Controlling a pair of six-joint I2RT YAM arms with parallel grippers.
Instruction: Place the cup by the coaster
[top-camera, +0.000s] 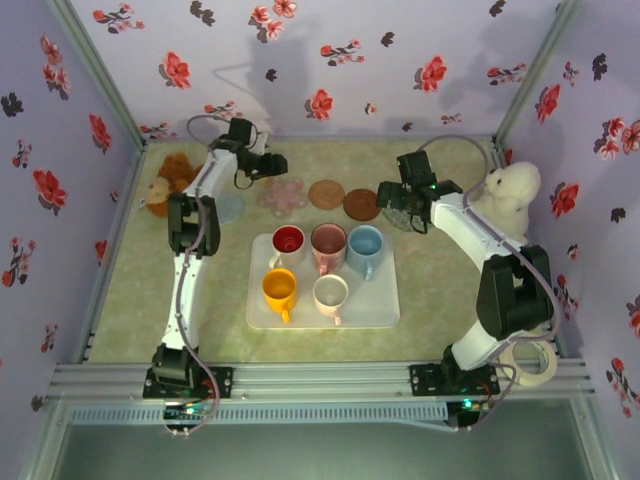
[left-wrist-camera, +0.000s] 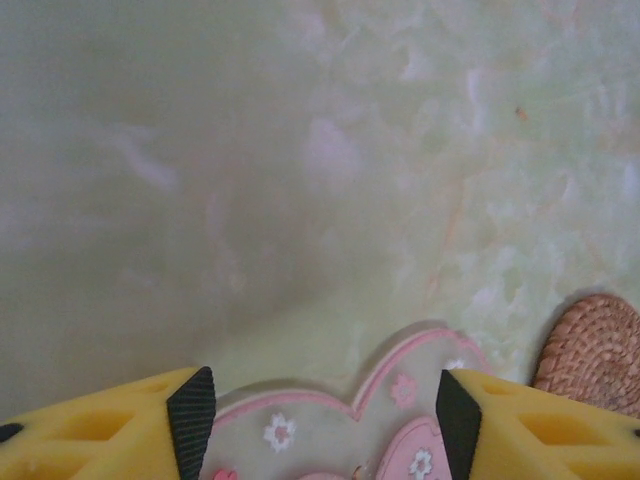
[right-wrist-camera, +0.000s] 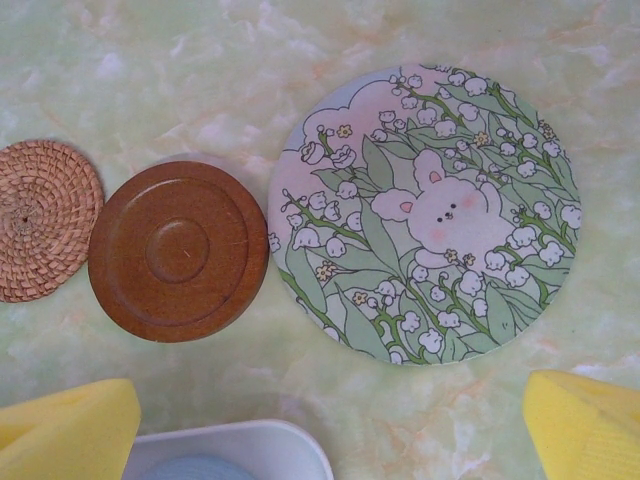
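Five cups are grouped on the tray. The left pincer — parted, empty — is held over the edge of the flower coaster; the right pincer is spread wide, over the bunny coaster.

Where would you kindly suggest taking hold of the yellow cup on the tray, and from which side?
Probably its rim, from above: the yellow cup stands upright, mouth open, so one finger can go inside. Take the left wall, away from the cream cup.
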